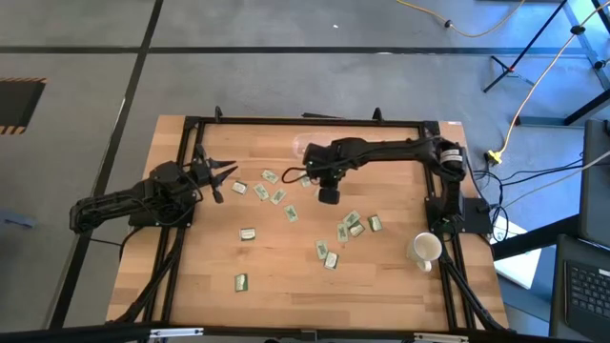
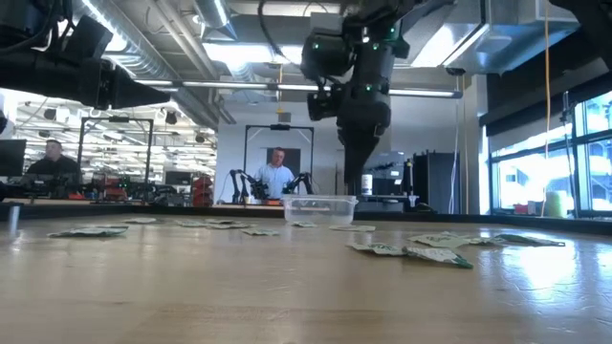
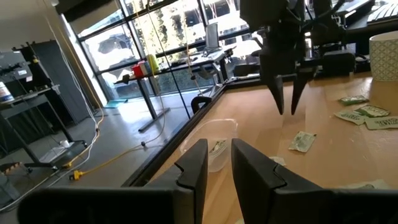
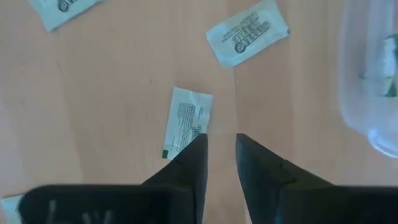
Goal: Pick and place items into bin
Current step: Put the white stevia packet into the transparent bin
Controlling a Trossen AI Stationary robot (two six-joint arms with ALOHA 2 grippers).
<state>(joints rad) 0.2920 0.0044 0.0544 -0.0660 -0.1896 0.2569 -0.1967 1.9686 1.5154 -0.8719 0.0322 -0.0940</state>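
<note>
Packets [image 1: 241, 282] lie scattered over the wooden table [image 1: 286, 276]: one alone nearest the front edge, a cluster [image 1: 351, 227] right of centre near the white cup [image 1: 424, 250], and a loose line [image 1: 272, 195] running across the middle toward the left arm. All pale green and white, lying flat. In the low view several [image 2: 411, 251] show in the foreground, more in a row farther back.

Left gripper [image 1: 221, 175] sits at the table's left side, raised off the wood, fingers parted and holding nothing; its own view shows the two dark fingers [image 3: 194, 167] with a clear gap.

Right gripper [image 1: 307, 180] reaches in from the right, pointing down just above the table, fingers [image 4: 189, 163] slightly apart and empty. One packet [image 4: 186, 122] lies just beside its tips, not between them.

Bin [image 1: 307, 146] stands at the far side, centre, just behind the right gripper. Clear, low-walled; at least one packet [image 3: 217, 147] inside.

Beyond the table, a person [image 2: 275, 175] sits in the room behind.
</note>
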